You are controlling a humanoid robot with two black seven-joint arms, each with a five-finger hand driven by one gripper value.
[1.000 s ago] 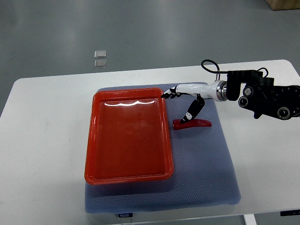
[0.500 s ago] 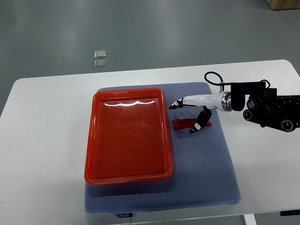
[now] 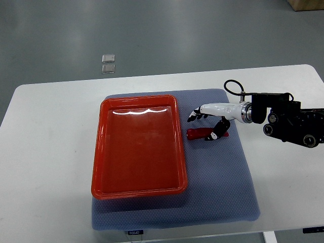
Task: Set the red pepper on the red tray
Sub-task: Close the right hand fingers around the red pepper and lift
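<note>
Evidently, the right hand [image 3: 208,121] had drawn back toward the right edge over the last second: 1 s earlier it reached further left, with its fingertips close to the red tray's [image 3: 98,152] right rim and its thumb down on the stem end of the red pepper [image 3: 198,133]; at this moment it sat above the pepper's right half. The fingers [image 3: 194,115] were extended leftward above the pepper and the thumb [image 3: 216,132] pointed down against the pepper's right portion; whether this was a closed grasp could not be determined from the top view. The pepper itself lay flat on the blue-grey mat [image 3: 223,182], just beside the tray's right rim and outside it, and had shifted little or not at all across the 3 pictures. The tray held nothing. Judged from this, the pepper was not yet lifted, and the hand appeared to be re-seating its grip rather than transporting. The left arm was not visible.
</note>
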